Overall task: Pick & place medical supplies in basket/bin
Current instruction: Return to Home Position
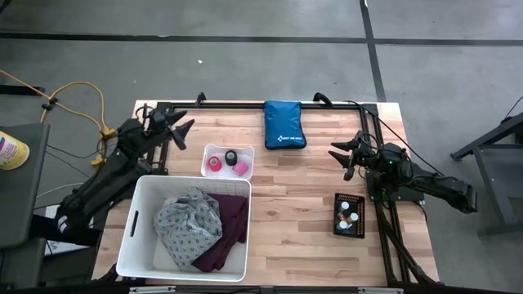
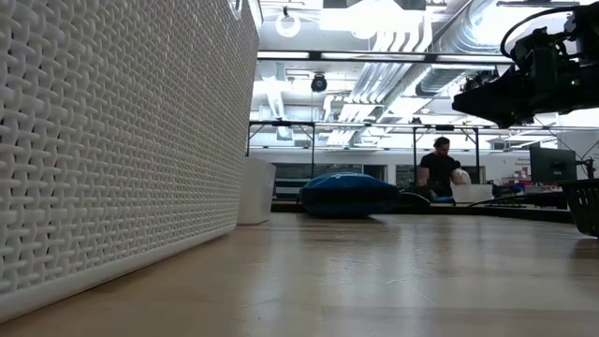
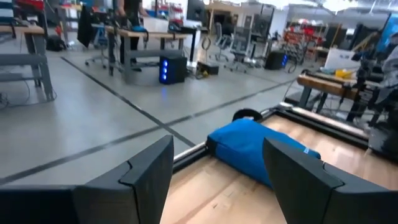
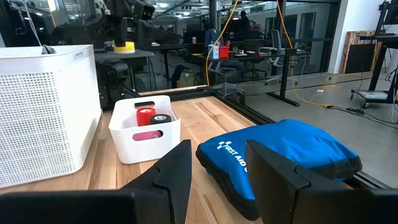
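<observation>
A large white basket [image 1: 147, 237] near the table's left front holds the grey-white patterned cloth [image 1: 188, 224] and the purple cloth [image 1: 229, 233]. A small white bin [image 1: 227, 162] beyond it holds pink and black tape rolls [image 1: 229, 161]. A small black basket [image 1: 350, 215] on the right holds white-capped vials [image 1: 350, 216]. My left gripper [image 1: 184, 131] hovers open above the table's far left. My right gripper [image 1: 341, 157] hovers open at the right, pointing toward the small bin [image 4: 144, 127].
A blue zip pouch with white print [image 1: 283, 124] lies at the table's far edge, also in the right wrist view as the pouch [image 4: 280, 155]. Bare wood spans the middle of the table. A person stands at a desk [image 2: 440, 168] in the room beyond.
</observation>
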Tool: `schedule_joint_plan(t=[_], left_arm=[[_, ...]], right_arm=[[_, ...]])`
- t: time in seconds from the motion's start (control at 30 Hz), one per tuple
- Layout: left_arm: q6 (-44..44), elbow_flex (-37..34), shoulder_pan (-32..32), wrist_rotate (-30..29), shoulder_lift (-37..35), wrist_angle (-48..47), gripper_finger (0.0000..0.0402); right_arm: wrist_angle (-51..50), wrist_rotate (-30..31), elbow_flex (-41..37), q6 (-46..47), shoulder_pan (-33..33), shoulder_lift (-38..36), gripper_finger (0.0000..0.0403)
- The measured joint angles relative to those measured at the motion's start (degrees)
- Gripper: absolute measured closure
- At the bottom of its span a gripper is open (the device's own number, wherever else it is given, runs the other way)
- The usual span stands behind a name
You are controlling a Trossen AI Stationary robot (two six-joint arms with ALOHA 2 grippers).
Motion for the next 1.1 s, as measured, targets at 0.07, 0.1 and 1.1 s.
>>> schedule_joint_plan(t=[0.07,0.1,1.1], left_arm=[[-0.7,-1.1,0.1,0.0,-2.4,0.0,0.0163],[-0.9,-1.7,0.1,0.0,-3.7,0.0,0.0163],[-5.9,-14.7,0.1,0.0,-13.2,14.1,0.0163]], right_arm=[[0.0,0.0,0.0,0.0,0.0,0.0,0.0265],[0.0,0.0,0.0,0.0,0.0,0.0,0.0265],[0.0,0.0,0.0,0.0,0.0,0.0,0.0265]])
